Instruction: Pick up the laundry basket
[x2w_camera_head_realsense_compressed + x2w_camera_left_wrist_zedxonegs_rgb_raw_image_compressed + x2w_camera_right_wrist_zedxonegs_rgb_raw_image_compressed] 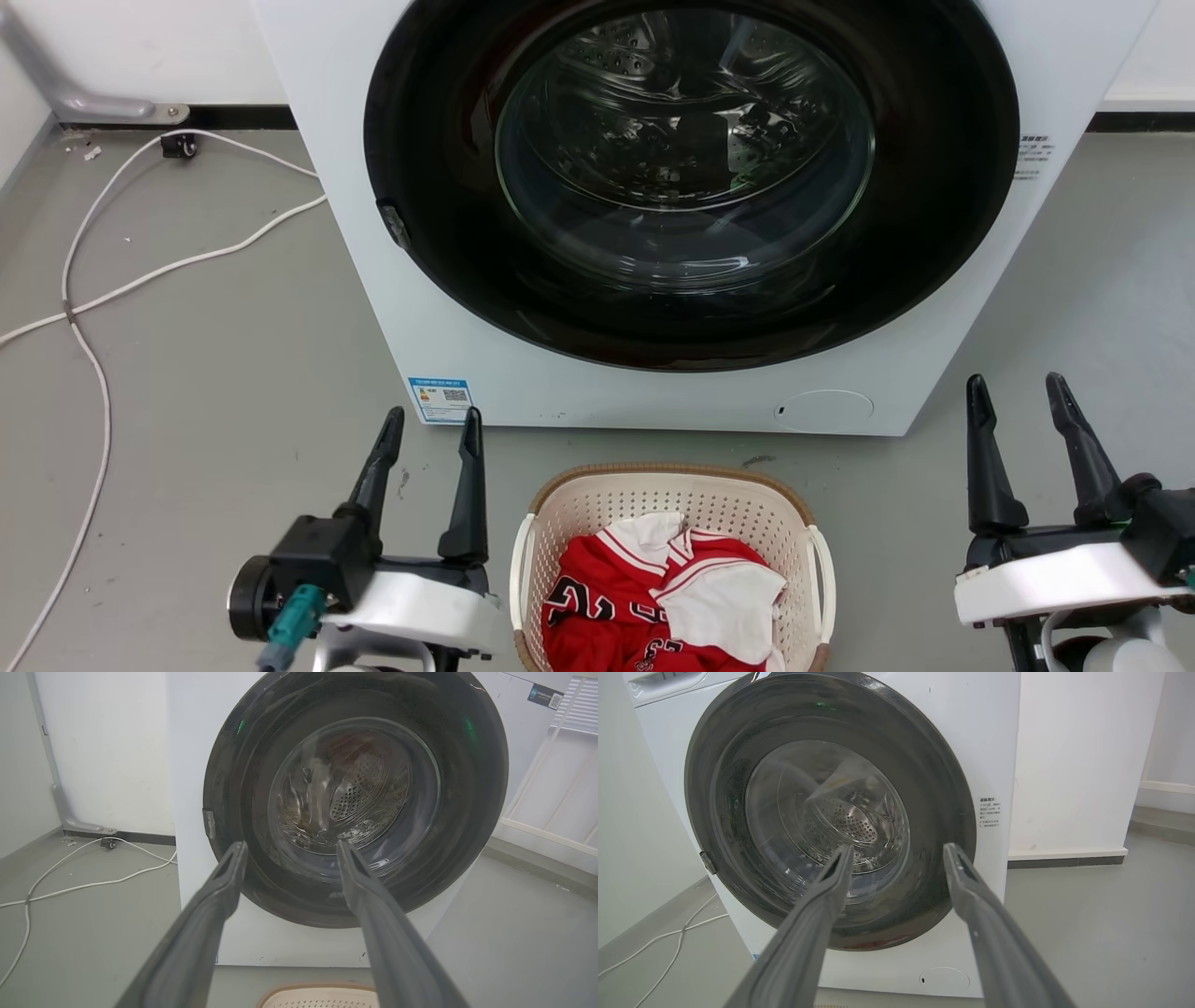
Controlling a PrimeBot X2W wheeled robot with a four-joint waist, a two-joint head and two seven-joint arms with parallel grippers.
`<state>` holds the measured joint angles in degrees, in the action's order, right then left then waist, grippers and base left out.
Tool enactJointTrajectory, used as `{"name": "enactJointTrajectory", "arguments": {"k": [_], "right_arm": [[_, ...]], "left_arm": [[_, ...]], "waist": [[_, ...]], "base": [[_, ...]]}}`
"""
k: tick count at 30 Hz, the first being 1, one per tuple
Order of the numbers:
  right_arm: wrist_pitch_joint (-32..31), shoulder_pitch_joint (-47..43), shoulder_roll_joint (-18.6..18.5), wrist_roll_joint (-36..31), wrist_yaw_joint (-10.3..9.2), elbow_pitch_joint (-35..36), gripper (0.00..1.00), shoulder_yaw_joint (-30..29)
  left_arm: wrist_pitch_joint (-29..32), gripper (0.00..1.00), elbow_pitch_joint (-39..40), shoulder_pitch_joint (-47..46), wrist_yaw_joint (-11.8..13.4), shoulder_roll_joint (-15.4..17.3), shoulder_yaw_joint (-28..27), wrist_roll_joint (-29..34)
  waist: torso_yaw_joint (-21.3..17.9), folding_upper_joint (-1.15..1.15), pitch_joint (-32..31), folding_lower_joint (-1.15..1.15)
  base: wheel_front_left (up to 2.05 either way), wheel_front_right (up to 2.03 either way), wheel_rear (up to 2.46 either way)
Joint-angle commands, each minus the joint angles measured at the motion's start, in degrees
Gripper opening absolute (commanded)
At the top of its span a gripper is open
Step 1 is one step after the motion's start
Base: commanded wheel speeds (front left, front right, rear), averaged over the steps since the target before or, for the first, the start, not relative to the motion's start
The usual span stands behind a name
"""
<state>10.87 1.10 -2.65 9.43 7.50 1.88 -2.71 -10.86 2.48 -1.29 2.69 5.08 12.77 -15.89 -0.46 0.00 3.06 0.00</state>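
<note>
left gripper (434,418) spread, empty | right gripper (1016,383) spread, empty | basket (597,504) sat on floor (233,401) between them, touching neither, jersey (597,583) inside | washer (420,355) stood just behind basket

- On the white front of the washing machine (327,93), at seven o'clock from its round door (686,159), we see a blue-bordered sticker (441,399) with a QR code. Its print is too small for us to read.
- At three o'clock from the door, we find a small block of grey print (1033,157) on the same front. It is illegible there and in the right wrist view (989,812).
- In the left wrist view, at two o'clock from the door, a dark label (544,696) carries a QR code and white lettering we cannot make out.
- On the red jersey (597,569) in the laundry basket (653,471), we note large black numerals (571,602) edged in white. Folds hide the full number.
</note>
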Motion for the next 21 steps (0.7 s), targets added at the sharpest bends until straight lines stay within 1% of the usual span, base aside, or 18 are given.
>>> {"name": "enactJointTrajectory", "arguments": {"k": [1, 6, 11, 15, 19, 21], "right_arm": [[0.59, -0.28, -0.29, -1.48, -0.02, 0.08, 1.00, 0.17], [1.27, -1.10, -0.28, -2.30, -0.02, -2.30, 1.00, 0.67], [1.89, -0.92, -0.29, -3.81, -0.02, -4.50, 1.00, 0.60], [2.32, -1.14, -0.30, -5.03, -0.02, -5.25, 1.00, 0.47], [2.74, -1.23, -0.31, -6.50, -0.02, -5.58, 1.00, 0.55], [2.99, -1.01, -0.31, -7.07, -0.02, -5.59, 1.00, 0.54]], "left_arm": [[-0.64, 1.00, 0.35, 0.45, 0.84, 0.54, 0.91, 1.58], [-1.23, 1.00, -0.61, 0.72, 1.40, 1.05, 2.56, 3.26], [-1.83, 1.00, -1.86, 0.92, 2.94, 1.48, 3.76, 6.01], [-2.28, 1.00, -2.77, 1.08, 3.62, 1.86, 4.93, 7.69], [-2.72, 1.00, -3.62, 1.29, 4.01, 2.04, 5.61, 9.03], [-3.00, 1.00, -3.71, 1.18, 3.49, 1.85, 5.85, 9.12]], "waist": [[0.01, 0.00, -0.06, 0.00], [0.00, 0.00, -0.14, 0.00], [-0.11, 0.00, -0.16, 0.00], [-0.09, 0.00, -0.18, 0.00], [-0.13, 0.00, -0.08, 0.00], [-0.17, 0.00, 0.17, 0.00]], "base": [[0.00, 0.00, 0.00], [0.00, 0.00, 0.00], [0.00, 0.00, 0.00], [0.00, 0.00, 0.00], [0.00, 0.00, 0.00], [0.00, 0.00, 0.00]]}}
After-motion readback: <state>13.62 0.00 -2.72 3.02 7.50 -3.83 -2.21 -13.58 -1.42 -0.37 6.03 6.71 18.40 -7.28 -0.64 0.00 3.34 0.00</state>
